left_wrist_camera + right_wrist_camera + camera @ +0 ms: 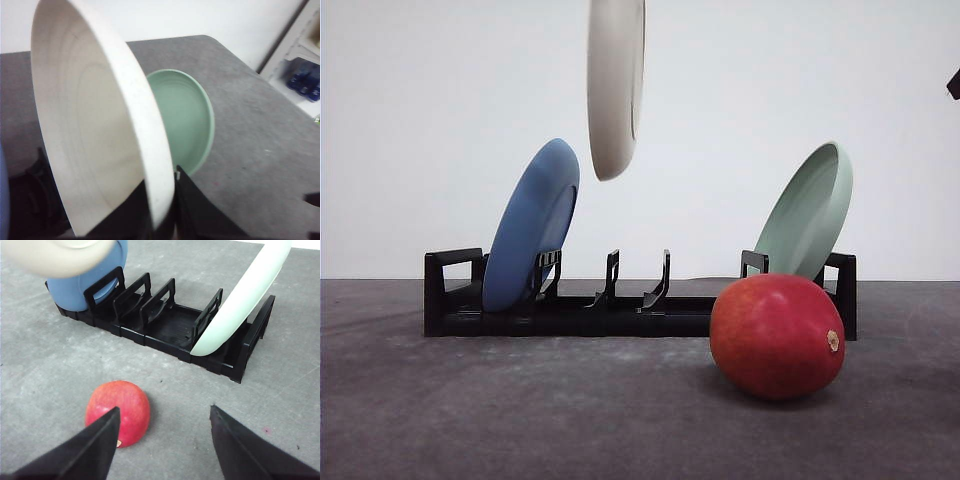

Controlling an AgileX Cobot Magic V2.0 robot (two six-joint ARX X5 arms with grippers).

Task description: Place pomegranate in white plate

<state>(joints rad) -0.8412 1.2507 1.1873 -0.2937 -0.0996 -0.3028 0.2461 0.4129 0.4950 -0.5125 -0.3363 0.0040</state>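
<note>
Pomegranate (776,336): on worktop (520,410), stem nub facing right. White plate (615,85): on edge, aloft, rim pinched by left fingers (187,200). Right fingers (100,442): spread, empty, above the fruit.

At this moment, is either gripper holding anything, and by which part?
The left gripper holds the wide cream-white round plate by its rim, on edge above the black rack. The right gripper is open and holds nothing, near the glossy red pomegranate.

I see open table around the pomegranate (777,336), black rack (620,305) just behind at 12 o'clock, green plate (807,212) leaning above it
</note>
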